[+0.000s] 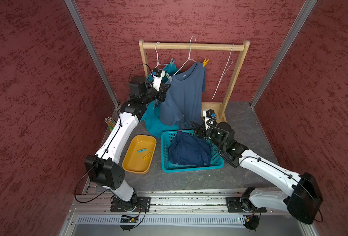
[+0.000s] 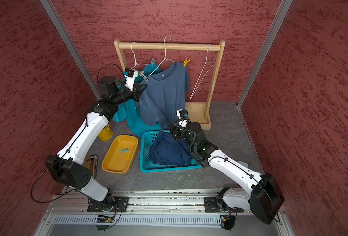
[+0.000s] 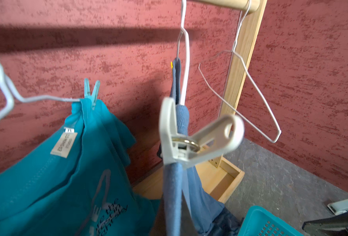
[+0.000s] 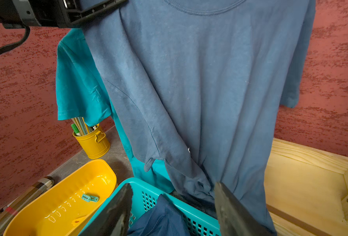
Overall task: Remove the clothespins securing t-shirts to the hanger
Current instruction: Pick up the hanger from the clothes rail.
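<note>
A teal plastic clothespin [image 1: 142,150] and a yellow clothespin [image 1: 146,156] lie in the yellow oval tray [image 1: 133,163], the navy t-shirt [image 1: 189,152] below the gaping, empty right claw [image 4: 172,185]. Three remain: a grey clothespin [image 1: 168,77] just above the left claw [image 1: 165,88], shut on the slate-blue t-shirt's shoulder, a yellow peg [image 1: 205,62] beyond on the slate-blue t-shirt [image 1: 185,96], a teal peg [image 1: 172,61] on the teal t-shirt [image 1: 154,124].

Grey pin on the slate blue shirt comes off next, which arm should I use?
Left. The left gripper is up at the shoulder of the slate blue shirt, beside the grey clothespin, though shut. The right gripper hangs open low by the teal basket, well below it.
</note>
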